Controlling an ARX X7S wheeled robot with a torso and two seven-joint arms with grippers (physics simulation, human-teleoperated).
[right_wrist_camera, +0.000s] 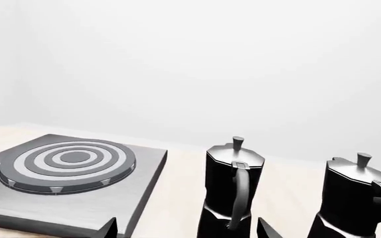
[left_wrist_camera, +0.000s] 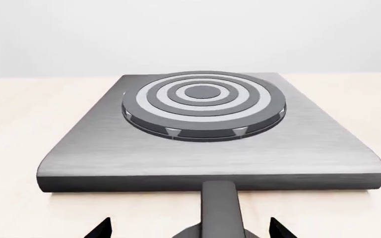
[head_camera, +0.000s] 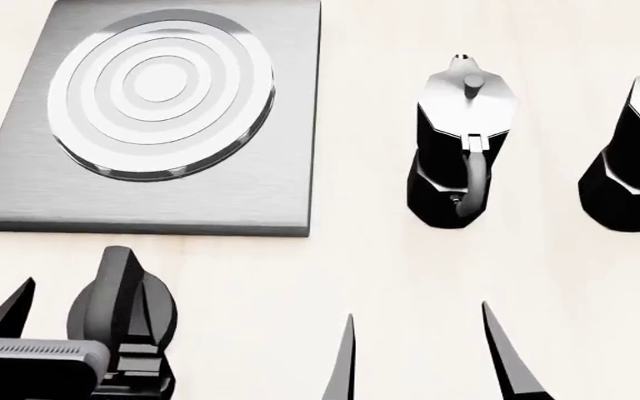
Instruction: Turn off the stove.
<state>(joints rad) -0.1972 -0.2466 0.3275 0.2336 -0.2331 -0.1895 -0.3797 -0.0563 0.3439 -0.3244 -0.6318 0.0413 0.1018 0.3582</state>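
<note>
The stove is a brushed-grey square plate (head_camera: 253, 192) with a round ringed burner (head_camera: 161, 92) at the head view's upper left. Its black knob (head_camera: 114, 292) with a raised bar lies on the table just in front of the plate. My left gripper (head_camera: 76, 317) is open, one finger on each side of the knob, not touching the bar. In the left wrist view the knob's bar (left_wrist_camera: 220, 208) stands between the two fingertips of the left gripper (left_wrist_camera: 190, 232), with the plate (left_wrist_camera: 210, 161) and burner (left_wrist_camera: 204, 101) behind. My right gripper (head_camera: 426, 358) is open and empty.
Two black-and-silver moka pots (head_camera: 462, 142) (head_camera: 637, 158) stand upright on the pale table to the right of the stove, beyond my right gripper (right_wrist_camera: 187, 230). The right wrist view shows them (right_wrist_camera: 233, 183) (right_wrist_camera: 356, 198) beside the plate (right_wrist_camera: 131, 198).
</note>
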